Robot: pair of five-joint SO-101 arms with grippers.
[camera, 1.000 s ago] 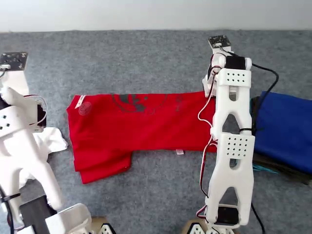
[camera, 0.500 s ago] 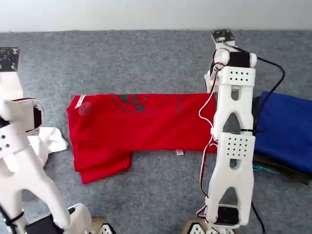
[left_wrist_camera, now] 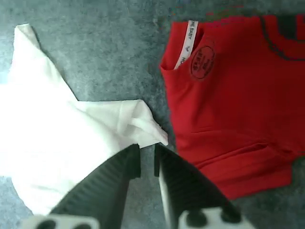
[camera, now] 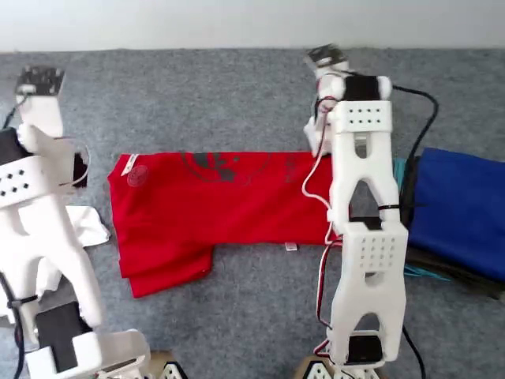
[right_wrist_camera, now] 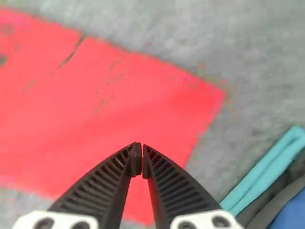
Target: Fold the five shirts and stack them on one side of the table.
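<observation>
A red shirt (camera: 221, 205) lies partly folded in the middle of the grey table, one sleeve tucked under at its near left. The left wrist view has the red shirt (left_wrist_camera: 228, 105) beside a crumpled white shirt (left_wrist_camera: 57, 143). My left gripper (left_wrist_camera: 147, 155) hangs over the white shirt's edge, holding nothing, its fingers a narrow gap apart. My right gripper (right_wrist_camera: 137, 160) is shut and empty above the red shirt (right_wrist_camera: 95, 109), near its far right corner. A folded blue shirt (camera: 461, 209) tops a stack at the right.
A teal garment (right_wrist_camera: 267, 176) pokes out under the blue shirt, next to the right arm (camera: 359, 197). The left arm (camera: 35, 213) stands over the white shirt (camera: 87, 225). Bare grey carpet runs along the far side and in front of the red shirt.
The left arm has swung its wrist a little to the right, toward the red shirt. The right arm has shifted left along the shirt's far right edge. The shirts have not moved.
</observation>
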